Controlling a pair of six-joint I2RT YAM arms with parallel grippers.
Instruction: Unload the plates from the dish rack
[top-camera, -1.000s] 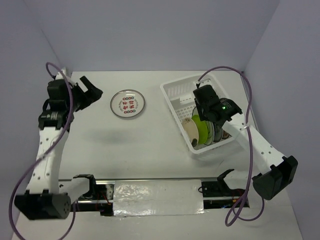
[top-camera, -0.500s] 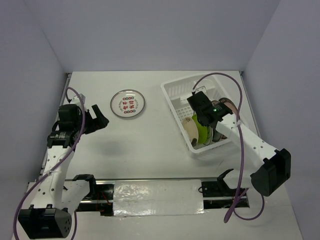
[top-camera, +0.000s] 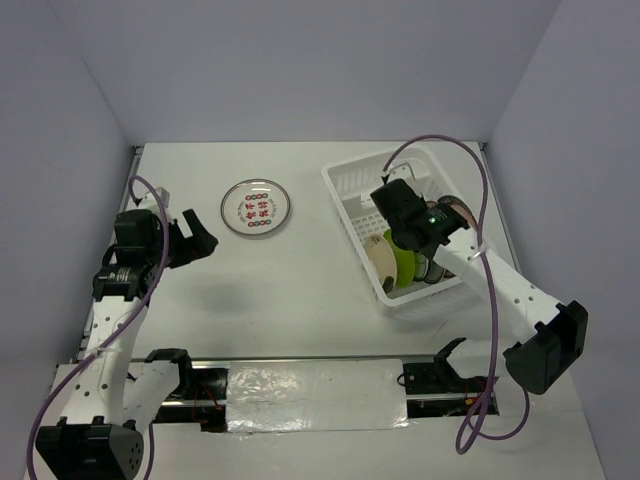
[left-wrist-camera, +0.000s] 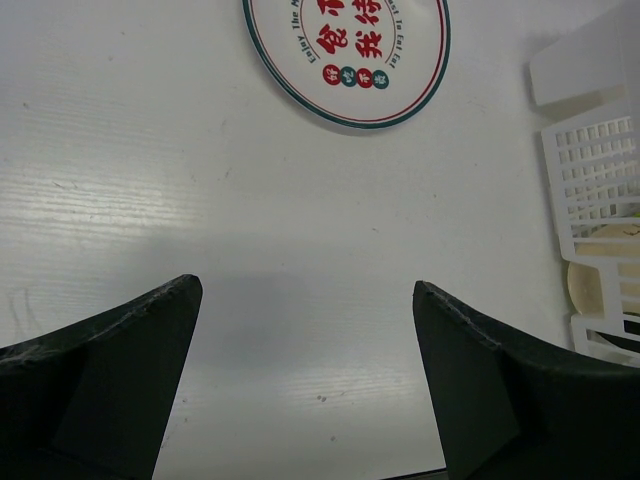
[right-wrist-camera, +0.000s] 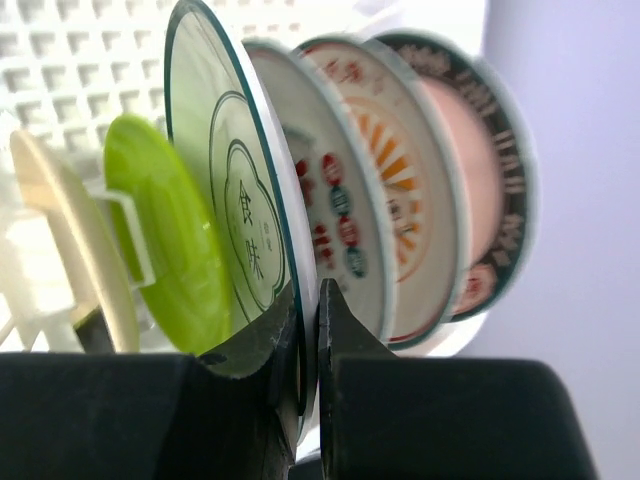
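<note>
Right claw (right-wrist-camera: 308, 325): clamped on the rim of a glossy green-rimmed white round plate (right-wrist-camera: 225, 190).
Handling: I judge it stiff, slick, chippable.
Left claw (left-wrist-camera: 305, 290): apart.

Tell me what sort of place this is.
Most likely a robot test cell in a lab, not a kitchen: a white table boxed in by plain walls, a left arm and right arm bolted at its near edge, and a dish rack holding plates.

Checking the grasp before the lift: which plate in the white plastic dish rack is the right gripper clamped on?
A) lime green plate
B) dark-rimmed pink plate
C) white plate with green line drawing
C: the right gripper pinches the rim of the white plate with green line drawing.
</note>
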